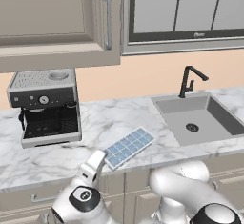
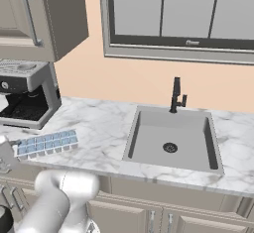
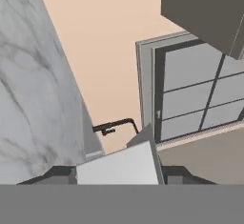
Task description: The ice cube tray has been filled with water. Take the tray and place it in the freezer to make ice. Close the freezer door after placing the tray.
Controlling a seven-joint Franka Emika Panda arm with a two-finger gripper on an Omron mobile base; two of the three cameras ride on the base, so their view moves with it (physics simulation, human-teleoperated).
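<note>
The pale blue ice cube tray (image 1: pixel 129 146) lies slanted over the marble counter (image 1: pixel 95 123) near its front edge, its cells glossy blue with water (image 1: pixel 136 139). My gripper (image 1: pixel 106 161) is shut on the tray's near short end. In the right base view the tray (image 2: pixel 47 143) sits at the left, with the gripper (image 2: pixel 10 153) at its left end. In the hand view the tray's whitish underside (image 3: pixel 116 165) runs forward from the gripper (image 3: pixel 119 174), between the two dark fingertips (image 3: pixel 57 174). The freezer and its door are out of view.
A coffee machine (image 1: pixel 45 106) stands at the back left of the counter. To the right is a sink (image 1: pixel 198 118) with a black faucet (image 1: pixel 188 81). Wall cabinets (image 1: pixel 57 18) hang over the coffee machine, and a window (image 1: pixel 186 8) is above the sink.
</note>
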